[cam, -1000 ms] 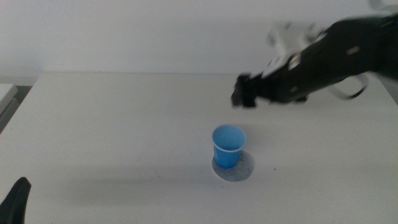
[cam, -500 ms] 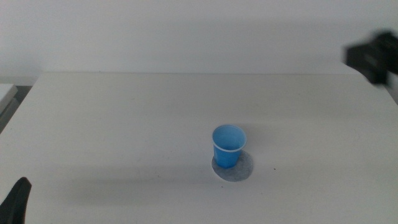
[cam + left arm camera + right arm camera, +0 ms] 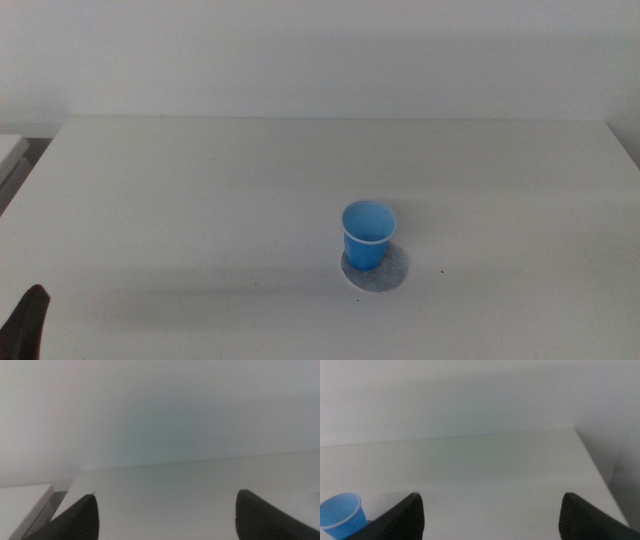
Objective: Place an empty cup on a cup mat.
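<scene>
The blue cup [image 3: 368, 234] stands upright on the grey mat [image 3: 376, 269] on the white tabletop [image 3: 200, 200], while the left gripper [image 3: 165, 515] waits well off to the cup's left and the right gripper [image 3: 490, 512] hangs well clear of it, both spread wide and empty.

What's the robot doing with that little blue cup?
Nothing is touching it right now. The cup stands upright on the cup mat on the white table, a bit off the mat's middle. The right gripper is off to the side with its fingers open and empty. The left gripper waits at the table's near left corner, open too.
</scene>
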`<state>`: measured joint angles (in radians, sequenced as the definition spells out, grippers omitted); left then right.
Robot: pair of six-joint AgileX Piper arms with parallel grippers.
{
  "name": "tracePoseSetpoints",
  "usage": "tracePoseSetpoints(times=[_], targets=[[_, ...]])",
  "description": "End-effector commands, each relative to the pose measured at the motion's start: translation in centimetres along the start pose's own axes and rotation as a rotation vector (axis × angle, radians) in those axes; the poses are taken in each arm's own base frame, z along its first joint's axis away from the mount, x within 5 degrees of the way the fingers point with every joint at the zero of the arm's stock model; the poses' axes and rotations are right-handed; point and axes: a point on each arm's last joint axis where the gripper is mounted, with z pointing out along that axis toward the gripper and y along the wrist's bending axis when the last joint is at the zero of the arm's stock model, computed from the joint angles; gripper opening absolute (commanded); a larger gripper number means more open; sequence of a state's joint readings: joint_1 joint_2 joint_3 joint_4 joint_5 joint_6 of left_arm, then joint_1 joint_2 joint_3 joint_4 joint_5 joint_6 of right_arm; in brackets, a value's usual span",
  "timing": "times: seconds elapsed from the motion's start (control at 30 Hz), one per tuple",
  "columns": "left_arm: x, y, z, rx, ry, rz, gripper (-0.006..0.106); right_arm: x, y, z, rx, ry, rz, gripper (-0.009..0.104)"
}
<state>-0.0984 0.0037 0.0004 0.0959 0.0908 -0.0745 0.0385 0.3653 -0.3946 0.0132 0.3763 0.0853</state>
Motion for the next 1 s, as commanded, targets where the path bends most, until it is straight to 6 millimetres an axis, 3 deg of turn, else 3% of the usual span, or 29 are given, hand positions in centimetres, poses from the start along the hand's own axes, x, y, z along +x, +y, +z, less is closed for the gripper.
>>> tracePoseSetpoints(times=[0.0, 0.17, 0.53, 0.97], targets=[[-0.1, 0.0, 0.0, 0.002, -0.010, -0.003, 0.094, 0.8, -0.2, -0.8, 0.005, -0.068, -0.055, 0.093], [-0.1, 0.0, 0.0, 0.002, -0.010, -0.003, 0.094, 2.3, -0.4, -1.6, 0.015, -0.163, -0.122, 0.093], [-0.1, 0.0, 0.0, 0.002, -0.010, -0.003, 0.094, 8.6, -1.0, -0.9, 0.015, -0.138, -0.122, 0.093], [-0.1, 0.0, 0.0, 0.002, -0.010, -0.003, 0.094, 10.0, -1.1, -0.3, 0.014, -0.108, -0.114, 0.093]])
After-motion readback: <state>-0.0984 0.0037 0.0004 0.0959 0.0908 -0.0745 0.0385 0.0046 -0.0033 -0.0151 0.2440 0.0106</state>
